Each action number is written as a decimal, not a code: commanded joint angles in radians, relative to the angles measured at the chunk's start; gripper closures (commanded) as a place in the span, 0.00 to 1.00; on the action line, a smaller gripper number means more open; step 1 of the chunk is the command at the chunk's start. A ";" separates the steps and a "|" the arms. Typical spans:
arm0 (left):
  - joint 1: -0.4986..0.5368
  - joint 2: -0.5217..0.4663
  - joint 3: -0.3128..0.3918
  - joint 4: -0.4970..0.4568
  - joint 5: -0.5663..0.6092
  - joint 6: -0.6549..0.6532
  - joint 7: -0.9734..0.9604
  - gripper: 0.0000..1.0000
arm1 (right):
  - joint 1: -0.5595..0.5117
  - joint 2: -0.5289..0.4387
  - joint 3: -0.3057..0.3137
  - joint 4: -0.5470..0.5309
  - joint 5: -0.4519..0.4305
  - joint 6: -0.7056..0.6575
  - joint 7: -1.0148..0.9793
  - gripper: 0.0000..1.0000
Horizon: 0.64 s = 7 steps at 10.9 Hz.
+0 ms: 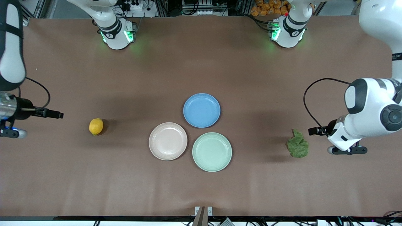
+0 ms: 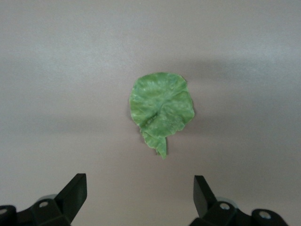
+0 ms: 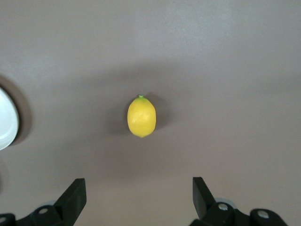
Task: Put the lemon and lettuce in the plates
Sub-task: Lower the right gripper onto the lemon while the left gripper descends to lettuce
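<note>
The yellow lemon (image 1: pixel 95 126) lies on the brown table toward the right arm's end; it also shows in the right wrist view (image 3: pixel 141 117). My right gripper (image 3: pixel 139 193) is open and empty, up over the table beside the lemon. The dark green lettuce (image 1: pixel 297 144) lies toward the left arm's end and shows in the left wrist view (image 2: pixel 161 110). My left gripper (image 2: pixel 139 193) is open and empty, up over the table beside the lettuce. The pink-beige plate (image 1: pixel 168 141) and the mint green plate (image 1: pixel 212 152) sit side by side mid-table, both bare.
A blue plate (image 1: pixel 201 110) sits farther from the front camera than the other two, touching-close to both. An edge of the pink-beige plate (image 3: pixel 7 120) shows in the right wrist view. Brown table stretches between each item and the plates.
</note>
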State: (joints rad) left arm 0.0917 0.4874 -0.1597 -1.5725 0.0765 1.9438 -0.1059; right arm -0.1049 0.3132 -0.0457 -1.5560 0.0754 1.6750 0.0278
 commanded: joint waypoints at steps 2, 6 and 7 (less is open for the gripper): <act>-0.004 0.085 0.002 0.014 0.025 0.085 -0.029 0.00 | 0.013 -0.010 0.004 -0.186 0.015 0.208 0.003 0.00; -0.003 0.192 0.002 0.009 0.048 0.176 -0.029 0.00 | 0.022 0.020 0.006 -0.369 0.015 0.478 0.003 0.00; -0.007 0.207 0.002 0.009 0.048 0.190 -0.029 0.00 | 0.033 0.039 0.006 -0.378 0.015 0.508 0.012 0.00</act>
State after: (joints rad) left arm 0.0915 0.6495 -0.1590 -1.5742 0.0955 2.0957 -0.1097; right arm -0.0871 0.3345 -0.0411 -1.8799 0.0758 2.0998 0.0282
